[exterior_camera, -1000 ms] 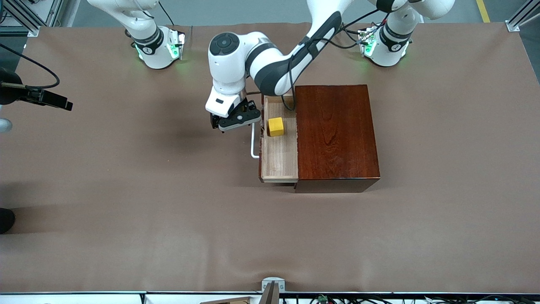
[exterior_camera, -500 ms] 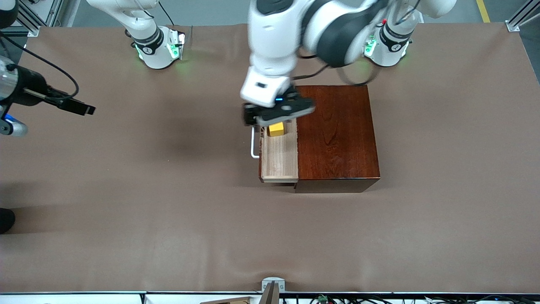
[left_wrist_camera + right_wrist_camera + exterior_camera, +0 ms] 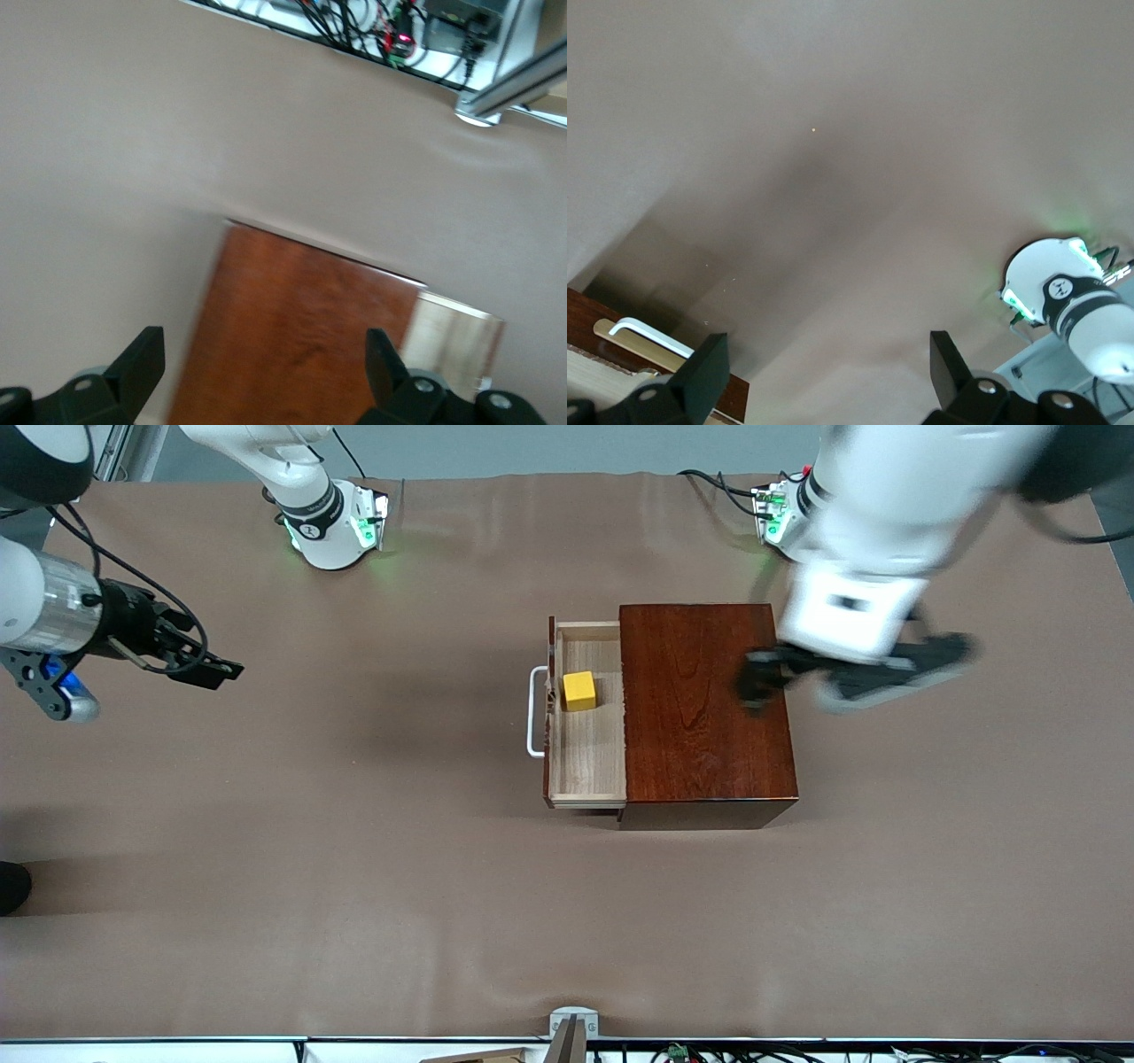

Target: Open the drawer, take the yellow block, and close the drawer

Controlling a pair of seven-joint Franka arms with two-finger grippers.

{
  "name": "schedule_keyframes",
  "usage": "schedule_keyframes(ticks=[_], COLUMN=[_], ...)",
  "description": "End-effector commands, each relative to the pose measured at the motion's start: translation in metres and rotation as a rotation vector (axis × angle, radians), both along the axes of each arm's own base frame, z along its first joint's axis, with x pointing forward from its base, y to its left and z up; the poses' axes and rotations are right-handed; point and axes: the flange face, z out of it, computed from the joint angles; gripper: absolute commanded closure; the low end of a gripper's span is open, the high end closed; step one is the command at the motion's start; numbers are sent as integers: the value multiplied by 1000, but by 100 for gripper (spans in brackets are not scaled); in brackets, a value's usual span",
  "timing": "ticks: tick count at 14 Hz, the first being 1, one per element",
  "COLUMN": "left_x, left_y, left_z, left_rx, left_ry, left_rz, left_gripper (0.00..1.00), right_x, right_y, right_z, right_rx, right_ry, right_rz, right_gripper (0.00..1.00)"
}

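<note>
Over wooden box [image 3: 706, 704], left gripper [image 3: 855, 677] empty

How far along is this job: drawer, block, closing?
Done: the light-wood drawer stands pulled out of the reddish-brown wooden box. In hand: nothing; the small yellow block lies in it, the open left gripper over the box's edge, the open right gripper at the right arm's end. Left: taking, closing.

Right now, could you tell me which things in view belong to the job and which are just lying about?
Belonging to the job:
- drawer, pulled open
- yellow block, in the drawer
- left gripper, jaws open, over the wooden box's edge
- right gripper, jaws open, over the table

Just about:
- wooden box
- table
</note>
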Motion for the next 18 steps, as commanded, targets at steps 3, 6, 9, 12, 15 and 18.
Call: schedule_keyframes(ticks=[3, 6, 9, 12, 15, 18], left_x=[9, 3, 2, -20, -58, -71], left_y=[124, 172, 209, 215, 221, 213], left_z=[8, 15, 19, 10, -8, -17], left_rx=[28, 42, 5, 13, 25, 25], left_ry=[94, 134, 133, 150, 108, 129], left_rz=[-89, -179, -192, -258, -318, -339], left_gripper=[0, 0, 0, 0, 0, 0], right_x=[-2, -6, -10, -25, -36, -42], right_y=[51, 86, 118, 176, 218, 241], right_z=[-4, -23, -40, -69, -88, -101], right_rx=[-49, -96, -117, -136, -153, -167], right_ry=[11, 32, 15, -17, -29, -25], right_rz=[-143, -246, -306, -370, -413, -431], right_gripper=[0, 0, 0, 0, 0, 0])
